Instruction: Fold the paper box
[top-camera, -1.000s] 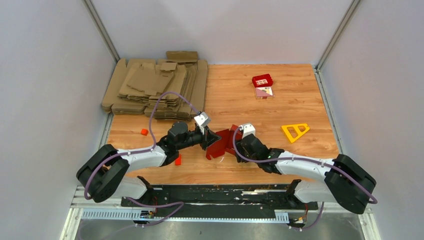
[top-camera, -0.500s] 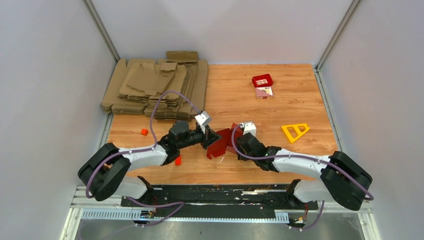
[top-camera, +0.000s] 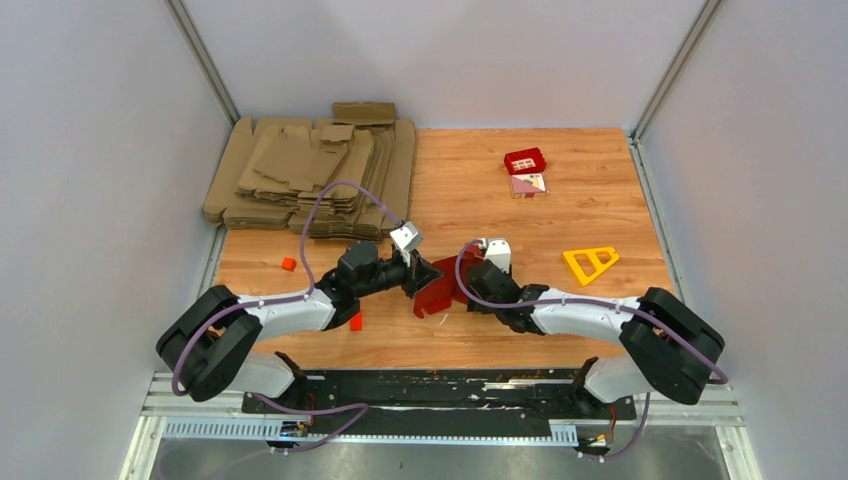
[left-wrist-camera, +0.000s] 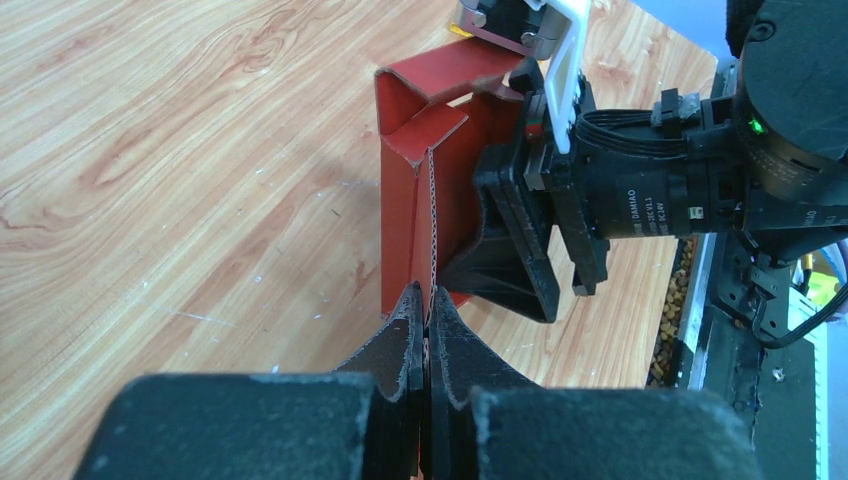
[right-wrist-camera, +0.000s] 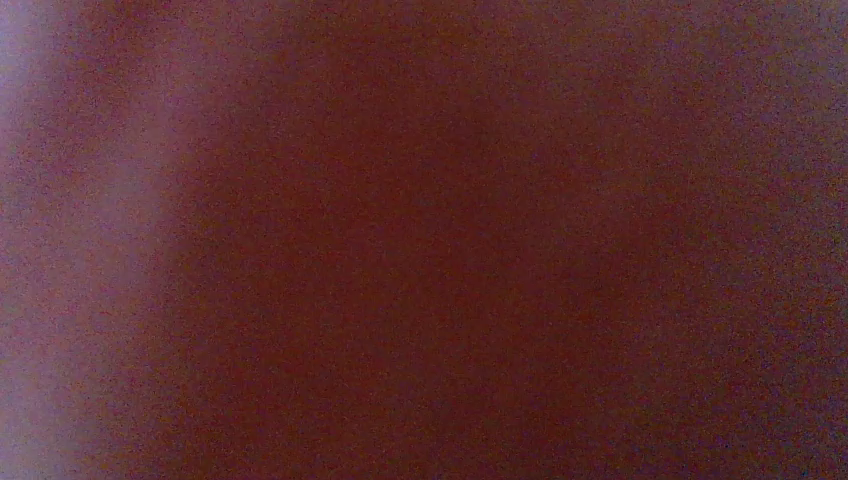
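- Pale grey walls close round a wood-grain desk (top-camera: 480, 200), and the top camera shows both arm bases at its near edge.
- I see the bright red paper box (top-camera: 438, 285) of thin creased card standing part-folded on the desk, near the front middle, between the two wrists.
- My left gripper (left-wrist-camera: 424, 318) is pinched narrow on the near edge of one upright wall of the box, with only the card between its fingers.
- My right gripper (top-camera: 467, 284) is against the box from the opposite side. Its jaws stand about half open; I cannot tell whether they are moving.
- On the right wrist camera I get nothing but a blurred dark red field.
- At the far left corner lies a stack of flat brown cardboard sheets (top-camera: 310, 170).
- Far right sits a small red tile with a white window pattern (top-camera: 525, 160), with a yellow triangular frame (top-camera: 590, 262) nearer on the right.
- Two small orange-red blocks (top-camera: 288, 264) lie near the left arm.
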